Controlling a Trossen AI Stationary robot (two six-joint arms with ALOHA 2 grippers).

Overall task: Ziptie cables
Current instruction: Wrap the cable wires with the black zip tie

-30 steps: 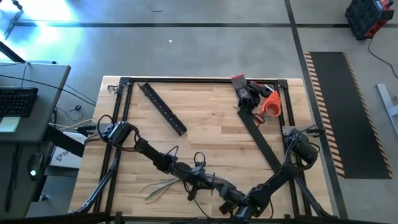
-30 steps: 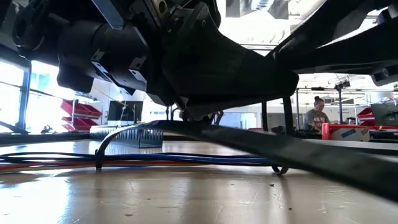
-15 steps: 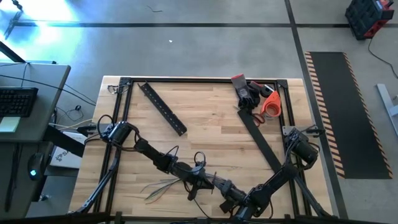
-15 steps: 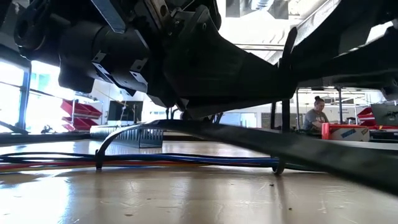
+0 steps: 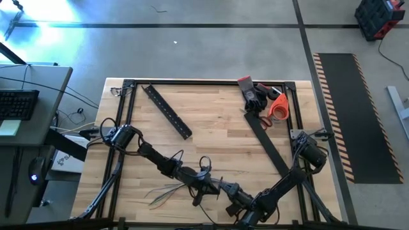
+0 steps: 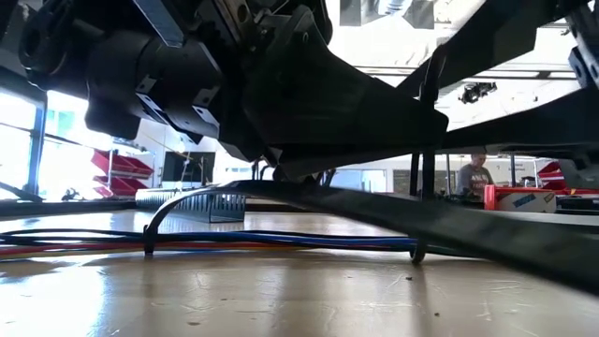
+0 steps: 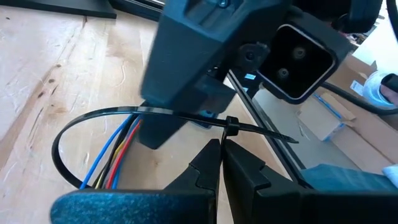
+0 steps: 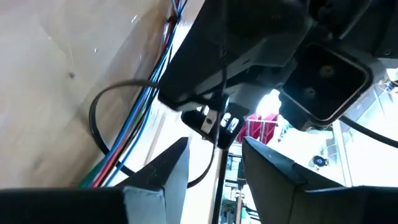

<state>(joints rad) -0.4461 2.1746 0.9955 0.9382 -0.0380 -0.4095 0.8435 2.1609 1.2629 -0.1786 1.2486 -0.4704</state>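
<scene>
Close to the table's near edge, the two grippers meet almost nose to nose over a bundle of thin cables [image 7: 115,158], blue, red and yellow among them. The left gripper [image 7: 219,163] has its two dark fingers pressed together, pinching the head of a black zip tie [image 7: 231,126]. From that head the tie's strap curves away from the fingers in a wide, loose loop that runs around the cables, while its pointed tail sticks out to the other side. The right gripper [image 8: 214,165] sits just beyond the tie head, facing the left one; its fingers stand apart with the thin tail of the tie passing between them, touching neither that can be seen.

Seen from above, the cables [image 5: 167,190] fan out across the wooden table [image 5: 217,121] to the outer side of the left gripper [image 5: 217,186]. Farther back, well apart from both grippers, a flat black perforated bar [image 5: 167,111] lies at a slant. Beyond the right arm, at the far corner, rest orange-handled scissors [image 5: 273,110] and a roll of orange tape [image 5: 279,104].
</scene>
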